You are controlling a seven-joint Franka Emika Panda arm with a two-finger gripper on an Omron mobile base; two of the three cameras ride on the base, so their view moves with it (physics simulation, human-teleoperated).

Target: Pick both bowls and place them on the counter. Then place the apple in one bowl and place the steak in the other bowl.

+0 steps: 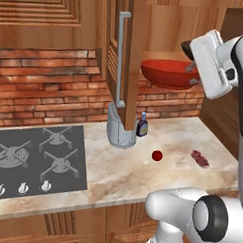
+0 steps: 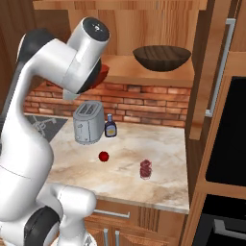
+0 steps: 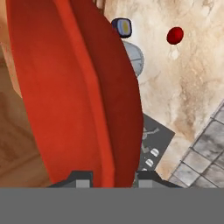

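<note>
Gripper (image 3: 110, 177) jaws clamp the rim of the red bowl (image 1: 168, 71) at the shelf, above the counter (image 1: 141, 169); next, lowering it beside the apple (image 1: 157, 155).

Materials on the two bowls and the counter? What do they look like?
Red bowl: glossy, smooth, uniform colour with soft highlights; looks like glazed ceramic or plastic, can't tell which. Brown bowl: dark, faint streaked grain, dull sheen; looks like wood. Counter: beige with darker veins, polished; marble-look stone or laminate.
</note>
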